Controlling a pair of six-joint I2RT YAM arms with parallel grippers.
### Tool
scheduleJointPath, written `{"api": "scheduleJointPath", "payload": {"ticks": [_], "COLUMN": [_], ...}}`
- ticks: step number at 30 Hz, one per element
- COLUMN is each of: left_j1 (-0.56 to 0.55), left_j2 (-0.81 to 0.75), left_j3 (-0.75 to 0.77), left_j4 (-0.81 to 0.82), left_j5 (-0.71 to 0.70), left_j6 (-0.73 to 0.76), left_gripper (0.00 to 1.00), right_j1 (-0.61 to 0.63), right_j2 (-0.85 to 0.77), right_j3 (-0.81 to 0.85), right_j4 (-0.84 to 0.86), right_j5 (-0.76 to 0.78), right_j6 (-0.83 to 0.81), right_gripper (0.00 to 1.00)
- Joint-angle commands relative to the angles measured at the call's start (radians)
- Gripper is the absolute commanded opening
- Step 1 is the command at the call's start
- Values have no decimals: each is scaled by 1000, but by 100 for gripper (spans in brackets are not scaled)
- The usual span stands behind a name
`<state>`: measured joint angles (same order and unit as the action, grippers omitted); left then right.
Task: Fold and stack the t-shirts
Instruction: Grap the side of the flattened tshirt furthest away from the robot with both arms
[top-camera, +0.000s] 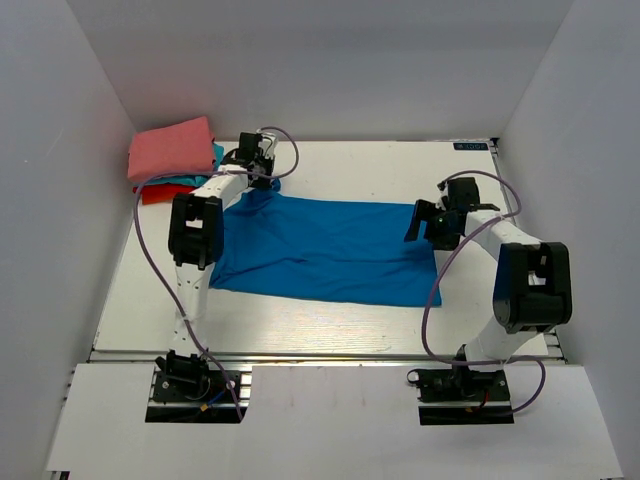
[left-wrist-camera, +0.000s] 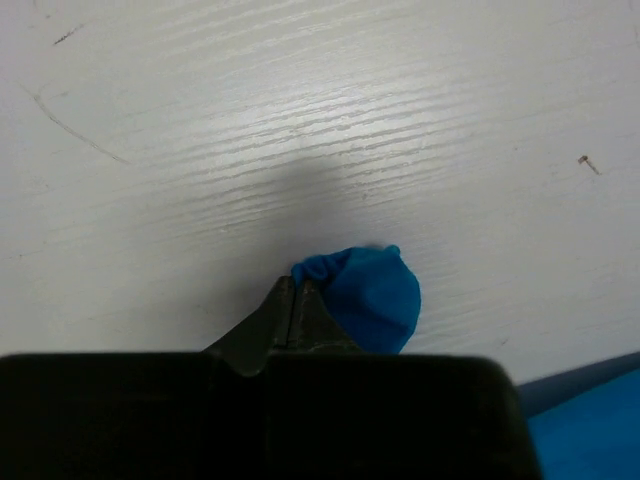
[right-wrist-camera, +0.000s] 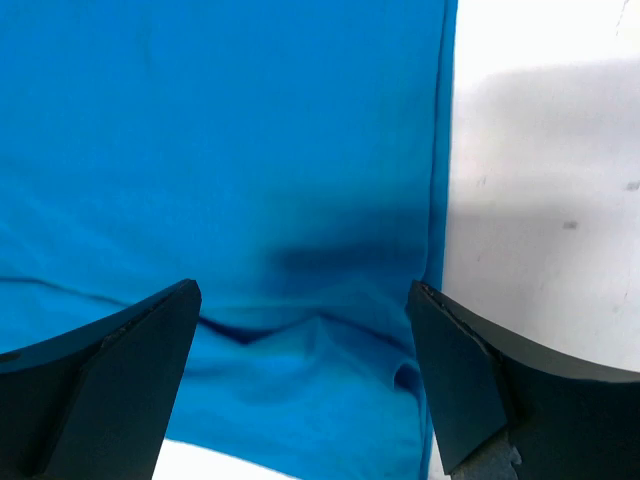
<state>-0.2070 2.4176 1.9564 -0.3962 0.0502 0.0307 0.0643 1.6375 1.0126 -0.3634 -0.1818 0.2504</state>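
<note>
Gripping the far left corner of the shirt (top-camera: 330, 250) in our left claw (left-wrist-camera: 296, 300), we prepare a fold; right claw (right-wrist-camera: 303, 295) hangs wide.

We get bright, even overhead light in the top view, the white table (top-camera: 300, 325) glaring faintly at lower centre. In the left wrist view a soft grey shadow sits mid-frame above the dark, blurred left gripper (left-wrist-camera: 295, 300). In the right wrist view shadow darkens the blue t-shirt (right-wrist-camera: 200, 150) at centre and greys the right side.
</note>
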Motion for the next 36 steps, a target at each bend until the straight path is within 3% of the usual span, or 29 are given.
{"api": "scheduleJointPath", "payload": {"ticks": [1,9,14,22,27,32,36], "left_j1": [-5,-5,-5,-5,-5,-5,-5], "left_j2": [-57,-202,-305,-295,-261,-261,-261], "left_j3": [-30,-177,-267,-238,-218,-248,-237], "left_j4": [11,273,467,514,505,528,516], "left_j5": [8,-32,30,224,261,192,-8], "left_j6": [9,-29,58,198,221,192,79], "left_gripper": [0,0,0,0,0,0,0], "right_j1": [5,3,3,2,0,3,6], "right_j2": [27,134,183,238,288,384,459], "right_j3": [73,242,325,363,412,507,563], "right_j4": [44,66,79,103,100,74,67], "right_j5": [16,80,116,127,153,169,174], "right_j6": [-23,-42,-68,-89,-83,-69,-56], "right_gripper": [90,90,90,90,90,90,89]}}
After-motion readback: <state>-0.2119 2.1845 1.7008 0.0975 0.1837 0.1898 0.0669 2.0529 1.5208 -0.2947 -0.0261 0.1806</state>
